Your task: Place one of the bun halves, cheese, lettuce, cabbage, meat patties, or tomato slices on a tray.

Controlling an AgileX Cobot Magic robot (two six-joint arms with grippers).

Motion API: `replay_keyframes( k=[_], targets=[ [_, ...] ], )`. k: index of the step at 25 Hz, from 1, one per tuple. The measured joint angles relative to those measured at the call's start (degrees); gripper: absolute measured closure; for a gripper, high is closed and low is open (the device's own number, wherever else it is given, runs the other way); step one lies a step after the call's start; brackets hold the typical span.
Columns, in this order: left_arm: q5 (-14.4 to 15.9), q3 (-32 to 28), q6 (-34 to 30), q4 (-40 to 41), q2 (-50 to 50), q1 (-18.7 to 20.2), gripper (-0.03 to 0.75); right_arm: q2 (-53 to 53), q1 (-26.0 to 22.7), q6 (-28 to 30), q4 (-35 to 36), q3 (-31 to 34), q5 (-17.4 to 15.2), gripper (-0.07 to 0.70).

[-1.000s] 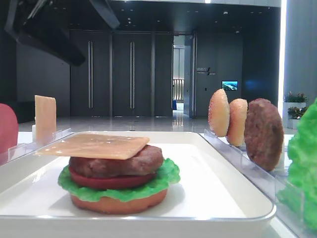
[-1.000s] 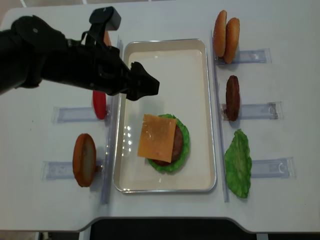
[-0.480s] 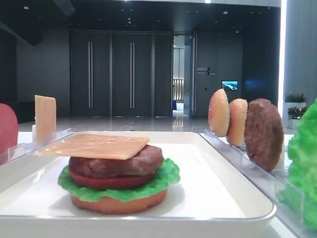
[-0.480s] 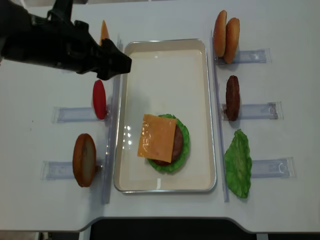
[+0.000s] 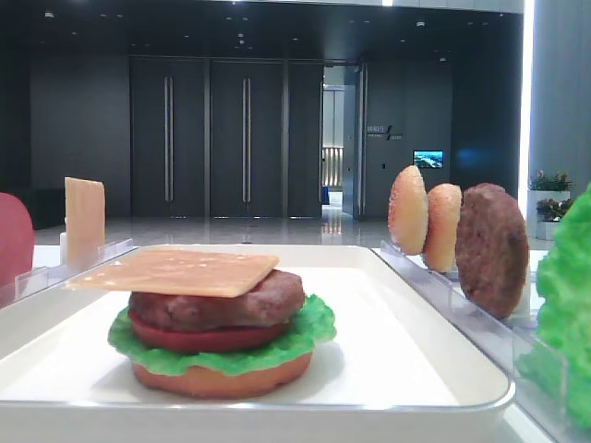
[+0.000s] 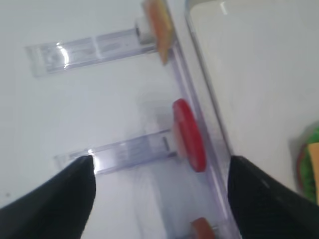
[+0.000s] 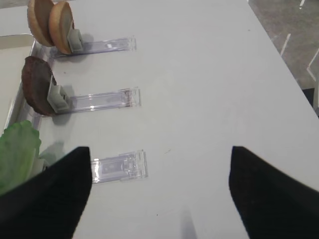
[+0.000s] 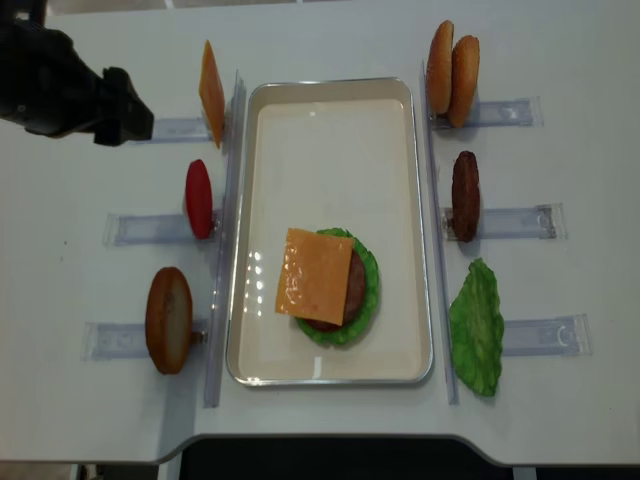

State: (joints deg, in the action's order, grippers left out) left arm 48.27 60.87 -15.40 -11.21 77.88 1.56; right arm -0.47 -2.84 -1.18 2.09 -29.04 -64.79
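On the white tray (image 8: 330, 120) stands a stack: a bun half (image 5: 222, 378), lettuce (image 5: 309, 330), a tomato slice (image 5: 199, 339) and a meat patty (image 5: 217, 307), with a square cheese slice (image 8: 314, 275) lying flat on top. My left gripper (image 6: 159, 199) is open and empty, hovering over the table left of the tray near an upright tomato slice (image 6: 189, 134). In the overhead view its arm (image 8: 70, 90) sits at the far upper left. My right gripper (image 7: 159, 194) is open and empty over bare table right of the tray. No cabbage shows.
Clear holder strips flank the tray. On the left they hold a cheese slice (image 8: 211, 93), a tomato slice (image 8: 198, 198) and a bun (image 8: 168, 319). On the right are two bun halves (image 8: 452, 67), a patty (image 8: 465, 195) and a lettuce leaf (image 8: 476, 325).
My left arm has pulled back from over the tray's upper left corner to the far upper left of the table, its gripper empty. The stack with the cheese on top has not moved.
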Motion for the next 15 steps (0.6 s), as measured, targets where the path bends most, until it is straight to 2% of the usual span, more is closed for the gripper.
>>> replay_keyframes(
  k=[8,15],
  targets=[
    [5.57,0.23,12.17,17.46,0.0,-0.35,0.079,0.0,0.0,0.0,0.0,0.0,0.0,0.092],
    [10.67,0.23,14.62,21.48,0.0,-0.35,0.079,0.0,0.0,0.0,0.0,0.0,0.0,0.092]
  ],
)
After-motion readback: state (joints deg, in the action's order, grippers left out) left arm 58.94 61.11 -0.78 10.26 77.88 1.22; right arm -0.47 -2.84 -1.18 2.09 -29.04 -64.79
